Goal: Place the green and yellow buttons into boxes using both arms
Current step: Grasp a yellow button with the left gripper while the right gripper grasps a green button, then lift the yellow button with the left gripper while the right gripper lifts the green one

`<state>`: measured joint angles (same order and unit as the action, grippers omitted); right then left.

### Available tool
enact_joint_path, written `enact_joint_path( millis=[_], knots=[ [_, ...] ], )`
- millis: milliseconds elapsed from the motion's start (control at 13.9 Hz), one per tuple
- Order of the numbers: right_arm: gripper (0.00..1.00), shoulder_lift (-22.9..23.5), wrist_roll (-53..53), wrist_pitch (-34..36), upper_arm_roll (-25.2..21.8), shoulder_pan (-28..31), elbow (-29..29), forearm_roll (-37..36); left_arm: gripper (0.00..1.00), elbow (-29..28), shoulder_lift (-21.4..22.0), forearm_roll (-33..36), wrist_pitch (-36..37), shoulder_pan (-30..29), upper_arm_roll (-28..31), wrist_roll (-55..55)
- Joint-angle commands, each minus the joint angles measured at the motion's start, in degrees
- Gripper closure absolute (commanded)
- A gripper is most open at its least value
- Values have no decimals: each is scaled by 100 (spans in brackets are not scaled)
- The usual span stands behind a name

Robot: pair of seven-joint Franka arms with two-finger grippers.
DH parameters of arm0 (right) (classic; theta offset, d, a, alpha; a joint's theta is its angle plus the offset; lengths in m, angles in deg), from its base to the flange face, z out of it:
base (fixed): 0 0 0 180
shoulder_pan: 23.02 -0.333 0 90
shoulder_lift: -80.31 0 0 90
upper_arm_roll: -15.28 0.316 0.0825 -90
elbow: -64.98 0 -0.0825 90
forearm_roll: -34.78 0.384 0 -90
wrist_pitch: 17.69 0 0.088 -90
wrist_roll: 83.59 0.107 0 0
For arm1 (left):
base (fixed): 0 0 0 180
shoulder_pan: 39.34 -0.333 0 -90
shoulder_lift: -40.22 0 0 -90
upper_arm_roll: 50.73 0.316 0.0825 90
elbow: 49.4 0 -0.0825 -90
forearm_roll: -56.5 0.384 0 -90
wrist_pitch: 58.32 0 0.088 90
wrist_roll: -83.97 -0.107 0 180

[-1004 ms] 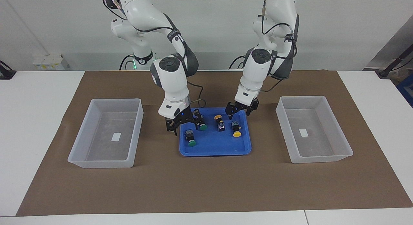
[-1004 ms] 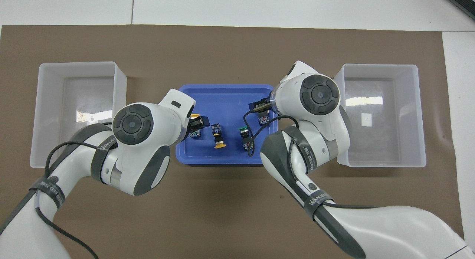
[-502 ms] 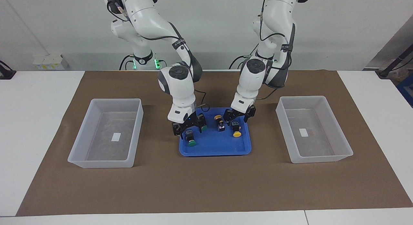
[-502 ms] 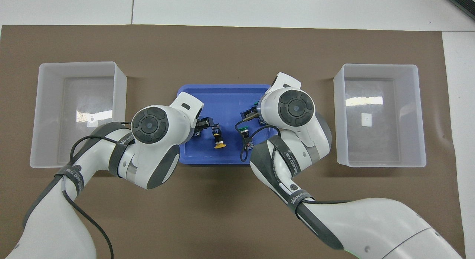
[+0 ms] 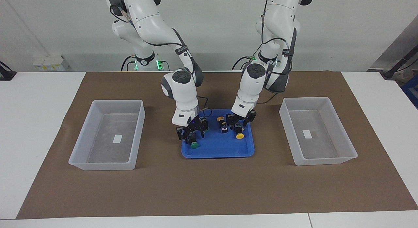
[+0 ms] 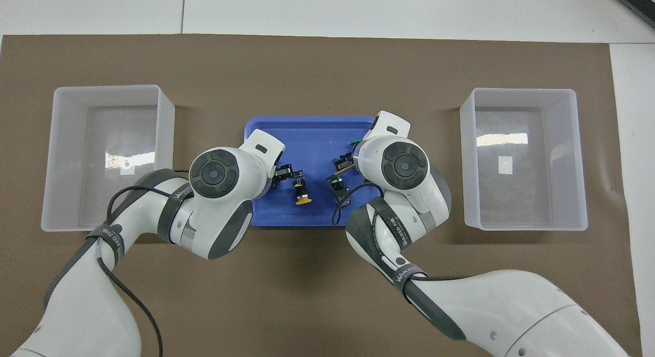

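Both claws down in the blue tray mid-bench. Right claw straddles a green button, left claw straddles a yellow button; can't tell whether either is gripping. Second yellow button lies between them. Both bins hold no buttons.

Two fixed cameras. Facing view sits high across the table, looks back at the robots, takes in both arm bases, the wall and the whole brown mat. Overhead view sits high above the robots' end, looks forward and steeply down, closer in, arms entering from the bottom edge. Half a turn apart. Both share the mat, blue tray and the two boxes.
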<state>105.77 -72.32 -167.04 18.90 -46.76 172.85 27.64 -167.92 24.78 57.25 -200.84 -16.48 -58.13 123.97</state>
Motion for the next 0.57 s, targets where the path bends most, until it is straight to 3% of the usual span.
enact_joint_path(
  millis=[0, 143, 287, 358, 430, 502],
  knots=[
    [27, -50, 95, -130, -10, -17, 190, -122, 49, 4, -108, 110, -197, 87, 82, 69],
    [40, -76, 113, -139, -19, -17, 252, -148, 59, 4, -153, 110, -233, 87, 82, 69],
    [46, -102, 130, -139, -19, -17, 313, -183, 76, 4, -161, 110, -215, 87, 82, 69],
    [62, -128, 130, -130, -19, -17, 322, -183, 88, 4, -153, 110, -189, 87, 90, 61],
    [88, -164, 148, -112, -19, -17, 322, -183, 98, 21, -153, 110, -154, 87, 99, 61],
    [100, -225, 183, -86, -19, -17, 322, -183, 100, 100, -153, 110, -58, 87, 99, 61]
  ],
)
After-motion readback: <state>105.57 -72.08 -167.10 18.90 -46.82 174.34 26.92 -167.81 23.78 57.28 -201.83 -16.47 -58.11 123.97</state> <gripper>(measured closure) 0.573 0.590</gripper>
